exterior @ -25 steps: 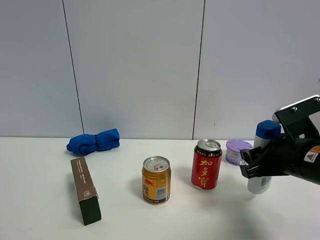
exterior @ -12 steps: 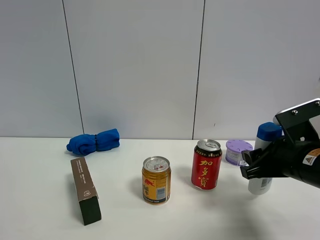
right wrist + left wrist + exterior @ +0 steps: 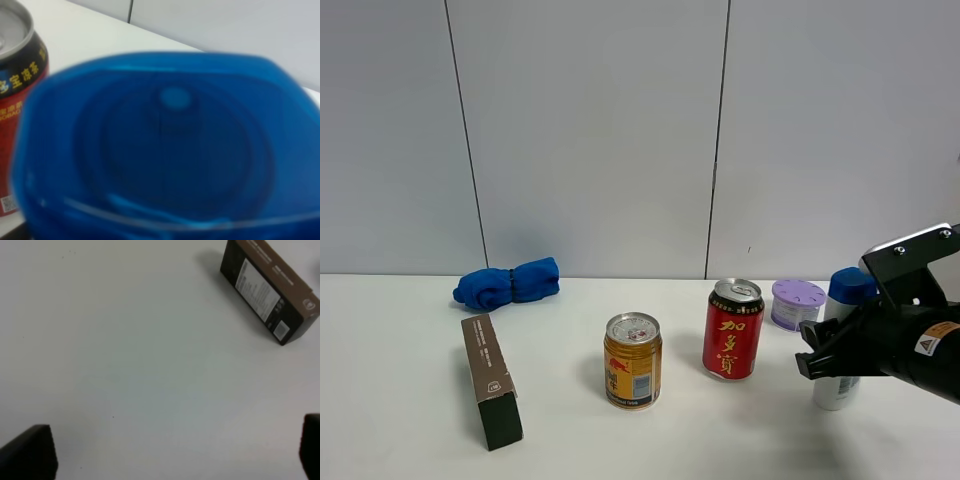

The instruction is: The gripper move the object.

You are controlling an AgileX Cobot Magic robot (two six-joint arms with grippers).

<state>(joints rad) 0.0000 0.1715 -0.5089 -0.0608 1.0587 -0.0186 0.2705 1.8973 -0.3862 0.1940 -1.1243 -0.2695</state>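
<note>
A high camera looks across a white desk (image 3: 400, 440) set against a pale grey panelled wall. At the far right of the desk, the black right end effector (image 3: 817, 352) reaches in from the edge of the view. Its jaws are clamped on the middle of a tall, slim white bottle (image 3: 836, 392) with a blue cap (image 3: 850, 284). The bottle stands upright, and a flat black bracket (image 3: 912, 260) on the arm rises just beside the cap. The bottle's base sits at desk level, but it is not possible to tell whether it touches the surface. Just behind the bottle is a low, round purple container (image 3: 794, 302). Near its left stands a red can (image 3: 733, 330) with gold characters, then a shorter gold can (image 3: 633, 361), each upright and apart from the other. Further left, a long dark brown box (image 3: 491, 381) lies on its narrow side, and a rolled blue cloth (image 3: 508, 282) rests near the wall. The right wrist camera is almost filled by the blurred blue cap (image 3: 160, 150), very close to the lens, with the red can (image 3: 15, 95) at one edge. The left wrist camera looks down on bare desk (image 3: 125, 355). There the left end effector (image 3: 170, 452) is spread wide, its black fingertips (image 3: 27, 455) far apart with nothing between them. The brown box (image 3: 267, 290) lies well beyond it.
</note>
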